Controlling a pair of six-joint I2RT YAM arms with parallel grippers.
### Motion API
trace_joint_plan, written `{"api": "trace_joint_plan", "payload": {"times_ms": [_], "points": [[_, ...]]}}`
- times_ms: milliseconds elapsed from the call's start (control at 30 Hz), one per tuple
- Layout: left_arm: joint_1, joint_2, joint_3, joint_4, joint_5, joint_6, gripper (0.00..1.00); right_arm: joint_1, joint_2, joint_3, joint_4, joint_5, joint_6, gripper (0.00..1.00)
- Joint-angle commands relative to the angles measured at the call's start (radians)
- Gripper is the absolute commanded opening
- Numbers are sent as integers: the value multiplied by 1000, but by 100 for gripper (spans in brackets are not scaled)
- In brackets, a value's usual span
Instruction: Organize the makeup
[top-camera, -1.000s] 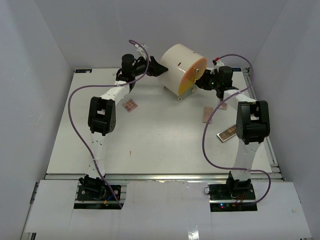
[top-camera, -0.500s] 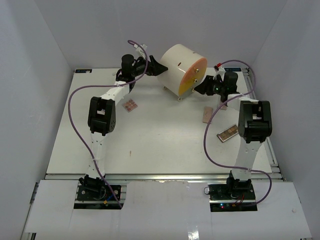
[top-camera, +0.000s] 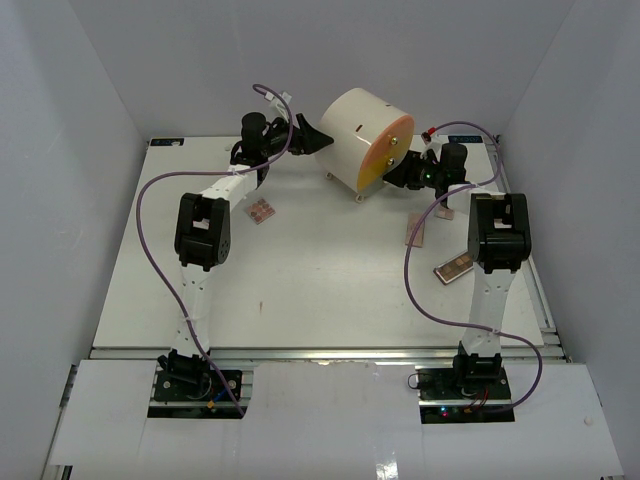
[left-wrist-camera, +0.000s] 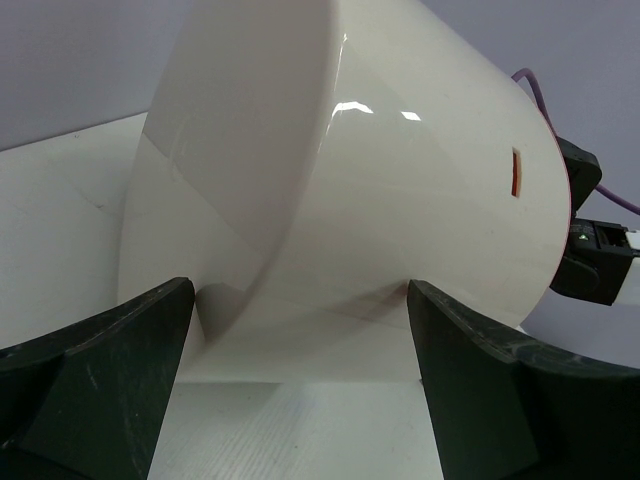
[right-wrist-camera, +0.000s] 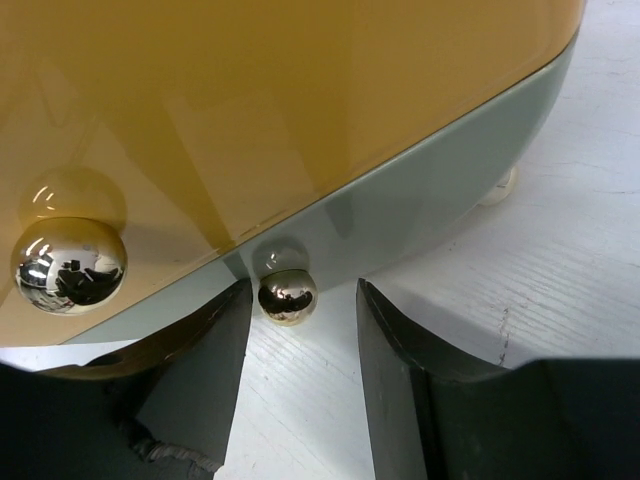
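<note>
The makeup in sight is four flat palettes on the table: one (top-camera: 262, 211) at mid-left, one (top-camera: 415, 230) at right, two (top-camera: 455, 268) beside the right arm. My left gripper (top-camera: 322, 138) is wide open against the back of the round cream drawer box (top-camera: 358, 128); in the left wrist view the left gripper (left-wrist-camera: 300, 292) has the box's curved wall (left-wrist-camera: 350, 170) between its fingers. My right gripper (right-wrist-camera: 303, 290) is open at the box's orange front, its fingers on either side of a small gold knob (right-wrist-camera: 287, 296). That knob sits close to the left finger, with a gap to the right one.
A larger gold knob (right-wrist-camera: 68, 264) sits on the orange front to the left. A box foot (right-wrist-camera: 497, 187) rests on the white table. The enclosure's back wall stands close behind the box. Purple cables loop beside both arms.
The right gripper has moved down at the box's front and its jaws have widened around the small knob. The left arm has stayed put.
</note>
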Motion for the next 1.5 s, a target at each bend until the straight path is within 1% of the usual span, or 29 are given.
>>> {"api": "trace_joint_plan", "payload": {"times_ms": [0, 133, 433, 533, 1100, 1467], "points": [[1, -76, -14, 32, 18, -7, 98, 2, 11, 49, 59, -31, 27, 49], [1, -75, -19, 39, 14, -15, 98, 3, 26, 55, 63, -40, 48, 46], [0, -77, -30, 55, 6, -35, 98, -2, 13, 28, 64, -61, 43, 28], [1, -78, -27, 54, -4, -41, 98, -12, -6, 3, 64, -70, 35, 26], [1, -87, -27, 38, -64, -54, 98, -138, -175, -241, 40, -139, -57, 23], [5, -97, -32, 15, -76, -41, 98, -165, -230, -302, 25, -151, -80, 24]]}}
